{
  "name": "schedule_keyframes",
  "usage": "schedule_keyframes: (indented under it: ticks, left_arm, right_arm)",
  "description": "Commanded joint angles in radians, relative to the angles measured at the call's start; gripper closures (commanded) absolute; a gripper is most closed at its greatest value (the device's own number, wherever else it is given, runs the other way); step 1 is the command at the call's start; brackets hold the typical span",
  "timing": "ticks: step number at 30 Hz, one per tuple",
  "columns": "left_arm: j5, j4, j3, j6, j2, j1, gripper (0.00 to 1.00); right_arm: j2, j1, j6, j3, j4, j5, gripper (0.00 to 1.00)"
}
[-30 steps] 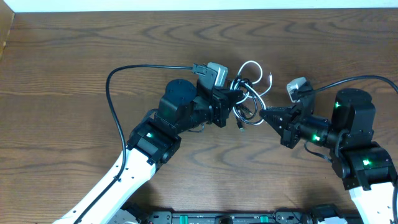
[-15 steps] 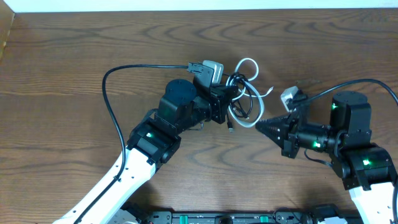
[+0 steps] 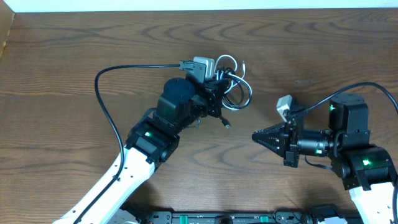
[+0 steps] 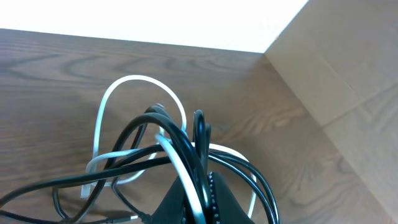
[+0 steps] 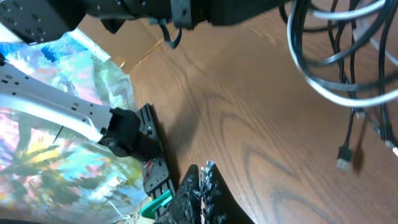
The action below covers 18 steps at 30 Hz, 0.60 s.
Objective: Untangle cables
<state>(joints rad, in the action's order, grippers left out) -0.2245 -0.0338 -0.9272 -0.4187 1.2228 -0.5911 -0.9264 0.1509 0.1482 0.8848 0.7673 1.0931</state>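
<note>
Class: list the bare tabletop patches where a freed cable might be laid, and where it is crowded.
Bare table lies far left, and between the tangled cables and the right gripper. Crowded: around the left gripper, which clamps the tangle.

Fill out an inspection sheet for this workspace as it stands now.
Surface: brown wooden table, grain showing.
Job's things: cables, one white and several black, tangled in one bundle; a plug end dangles below it.
Clutter: nothing seen.
Grippers: left gripper shut on the cables; right gripper shut, empty, apart from the bundle.
Cables: a thick black arm cable arcs off the left arm; another runs off the right arm.
Surroundings: white strip beyond the far edge; tan panel beside the table; rig rail at the near edge.
</note>
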Motion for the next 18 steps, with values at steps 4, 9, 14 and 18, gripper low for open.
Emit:
schedule_keyframes:
  ticks: [4, 9, 14, 18]
  left_arm:
    - [-0.017, -0.009, -0.013, 0.002, -0.014, 0.015, 0.93]
    - [-0.15, 0.004, -0.013, 0.045, -0.014, 0.015, 0.93]
    - [-0.286, 0.014, -0.013, 0.09, -0.014, 0.015, 0.93]
    - [-0.399, -0.001, -0.013, 0.097, -0.014, 0.014, 0.93]
  right_arm:
    - [0.005, -0.006, -0.029, 0.01, 0.014, -0.114, 0.62]
    - [0.005, -0.007, -0.152, 0.01, -0.018, -0.289, 0.32]
    - [0.005, -0.007, -0.235, 0.01, -0.125, -0.332, 0.11]
    - [0.005, -0.007, -0.274, 0.01, -0.209, -0.332, 0.01]
